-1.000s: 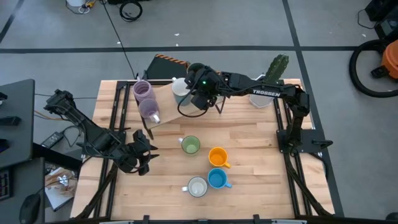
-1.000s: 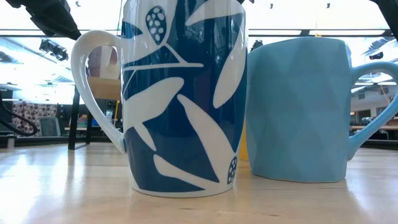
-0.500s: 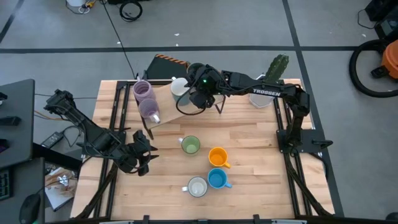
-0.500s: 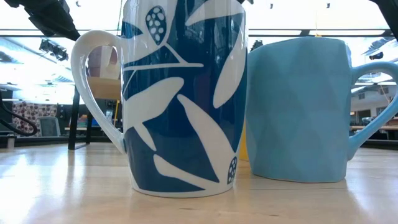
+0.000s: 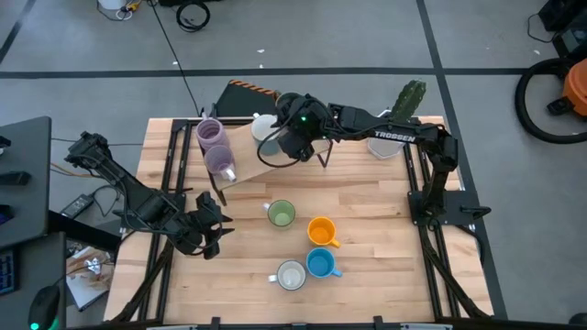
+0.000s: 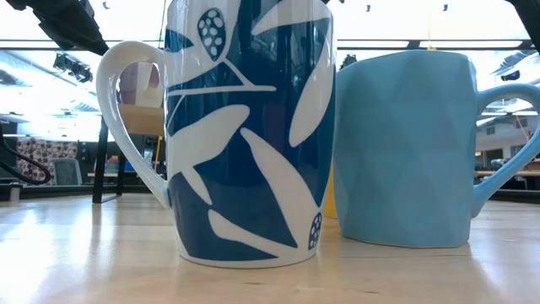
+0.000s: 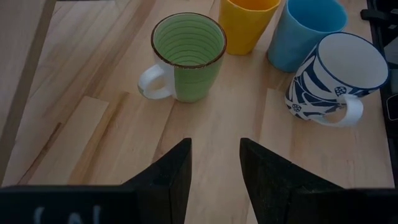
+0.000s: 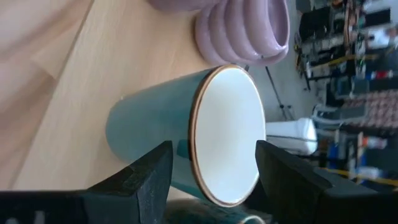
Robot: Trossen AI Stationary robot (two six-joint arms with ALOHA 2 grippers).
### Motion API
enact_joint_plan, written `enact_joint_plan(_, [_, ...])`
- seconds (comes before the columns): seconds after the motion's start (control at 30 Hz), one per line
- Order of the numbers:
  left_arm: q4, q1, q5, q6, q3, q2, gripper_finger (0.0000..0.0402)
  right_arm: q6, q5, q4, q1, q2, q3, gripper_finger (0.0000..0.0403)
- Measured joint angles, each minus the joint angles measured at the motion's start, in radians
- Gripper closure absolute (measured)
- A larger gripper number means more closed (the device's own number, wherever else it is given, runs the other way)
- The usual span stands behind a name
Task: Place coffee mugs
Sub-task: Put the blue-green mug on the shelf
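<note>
Four mugs stand on the table's near middle: green (image 5: 281,214) (image 7: 188,56), orange (image 5: 321,231), blue (image 5: 320,264) (image 6: 405,143), and white with blue leaves (image 5: 291,275) (image 6: 245,127). Two purple mugs (image 5: 215,147) (image 8: 245,31) sit on a raised wooden board (image 5: 243,174) at the far left. Over that board my right gripper (image 5: 280,147) (image 8: 214,168) is part open by a teal mug with a white inside (image 8: 186,124). My left gripper (image 5: 209,234) (image 7: 214,162) hovers open at the near left, with nothing between its fingers. My right gripper has its two fingers open by the teal mug, coming level and slanting down from the table's right. The mug is about upright, mouth up; whether its base touches the board I cannot tell.
A white pot (image 5: 385,145) with a green cactus (image 5: 410,96) stands at the far right corner. Black frame rails run along the table's left (image 5: 170,183) and right (image 5: 417,183) edges. Bare wood lies between the board and the four mugs.
My right gripper has rolled its wrist without leaving its place. The teal mug has stayed about upright, and now shows a little farther toward the table's far left.
</note>
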Motion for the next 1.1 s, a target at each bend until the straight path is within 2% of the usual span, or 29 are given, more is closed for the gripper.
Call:
enact_joint_plan(0.1, [0.000, 0.000, 0.000, 0.005, 0.000, 0.000, 0.0260, 0.087, -0.001, -0.004, 0.000, 0.000, 0.000, 0.0167])
enact_joint_plan(0.27, [0.000, 0.000, 0.000, 0.004, 0.000, 0.000, 0.0260, 0.128, -0.022, -0.009, 0.009, -0.004, 0.000, 0.0167])
enact_joint_plan(0.43, [0.000, 0.000, 0.000, 0.004, 0.000, 0.000, 0.0260, 0.153, 0.063, 0.012, 0.041, -0.008, 0.000, 0.0167])
enact_joint_plan(0.57, [0.000, 0.000, 0.000, 0.007, 0.000, 0.000, 0.0260, 0.216, 0.055, 0.034, 0.054, -0.008, 0.000, 0.0167])
enact_joint_plan(0.83, [0.000, 0.000, -0.001, 0.007, 0.000, 0.000, 0.0260, 0.215, 0.068, 0.042, 0.058, 0.028, -0.002, 0.0173])
enact_joint_plan(1.1, [0.000, 0.000, -0.001, 0.007, 0.000, 0.000, 0.0260, 0.152, 0.139, 0.071, 0.043, 0.091, -0.002, 0.0183])
